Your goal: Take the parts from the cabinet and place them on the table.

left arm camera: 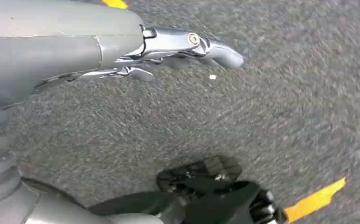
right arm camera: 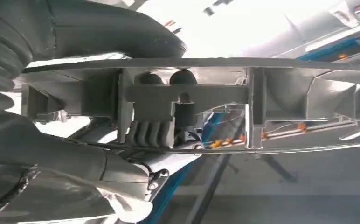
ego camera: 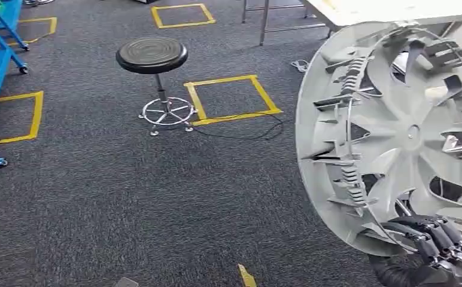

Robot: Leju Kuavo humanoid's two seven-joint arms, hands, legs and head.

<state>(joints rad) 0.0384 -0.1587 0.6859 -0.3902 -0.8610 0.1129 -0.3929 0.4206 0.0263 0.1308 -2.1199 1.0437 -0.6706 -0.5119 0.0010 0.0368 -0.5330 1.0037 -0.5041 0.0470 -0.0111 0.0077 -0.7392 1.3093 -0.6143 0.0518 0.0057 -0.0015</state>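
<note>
One big grey wheel part (ego camera: pixel 396 137) held at its bottom edge by the right hand (ego camera: pixel 438 242).
Left hand (left arm camera: pixel 178 51) hangs open over carpet; one stool (ego camera: pixel 152 57) and one white table (ego camera: pixel 396 11) stand beyond.

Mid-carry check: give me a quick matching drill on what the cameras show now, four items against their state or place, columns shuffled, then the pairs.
Items:
1. Right hand
2. Left hand
3. Black round stool
4. Yellow tape square

States or places:
A. Stuck on the carpet just right of the stool's base
B. Holds nothing, hangs over the carpet
C. Stands on a chrome ring base on the carpet
D. Grips the lower rim of the grey finned round part

Pairs: 1-D, 2-B, 3-C, 4-A
</note>
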